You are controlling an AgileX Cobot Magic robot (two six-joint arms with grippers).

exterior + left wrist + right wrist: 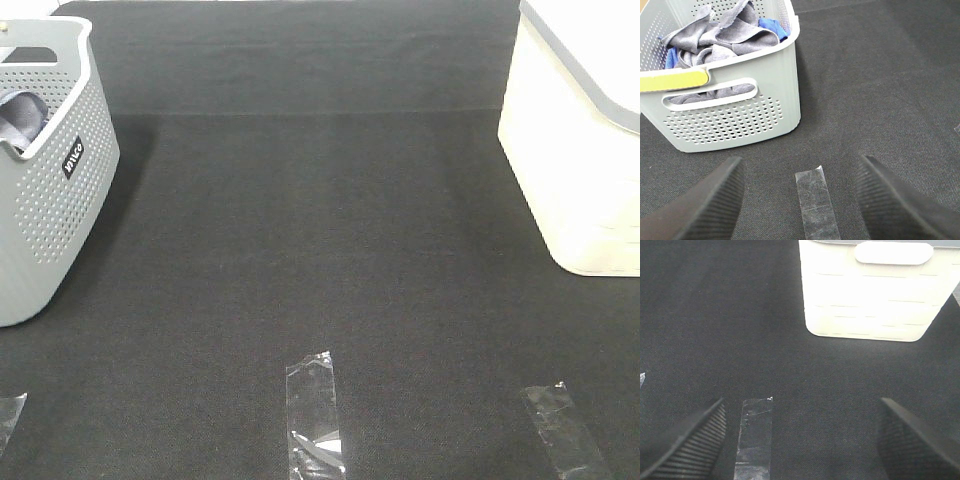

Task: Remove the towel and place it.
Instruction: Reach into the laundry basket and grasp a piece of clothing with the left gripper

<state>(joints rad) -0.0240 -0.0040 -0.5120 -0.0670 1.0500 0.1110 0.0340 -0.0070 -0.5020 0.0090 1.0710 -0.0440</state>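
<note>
High view: black mat point(320, 230) covers the table. Grey basket point(60, 220) at 9 o'clock on the mat, perforated walls, dark label on its side, partly cut off by the frame edge. White bin point(575, 180) at 3 o'clock, also cut off by the edge. The two stand well apart

Towel point(22, 118): inside the grey basket, not yet taken out. From the high view only a grey fold shows below the rim. The left wrist view gives more: towel point(725, 37) crumpled in a heap, filling most of the basket point(740, 120), one fold visible through the handle slot. Blue cloth point(771, 25) lies under and beside it, showing at two spots. Yellow strip point(675, 80) on the basket rim, just above the handle slot

Tape, high view: three clear strips on the mat. Centre strip point(313, 415) at 6 o'clock, right strip point(563, 430) at 5 o'clock, left strip point(8, 415) at 7 o'clock and mostly out of frame

Left gripper point(800, 165): released, jaws spread wide, nothing between them. Hangs over the mat near the basket, not touching it. A tape strip point(816, 202) lies under the gap

Right gripper point(802, 405): released, jaws spread wide, empty. Faces the white bin point(870, 300), apart from it, another tape strip point(755, 437) on the mat below
</note>
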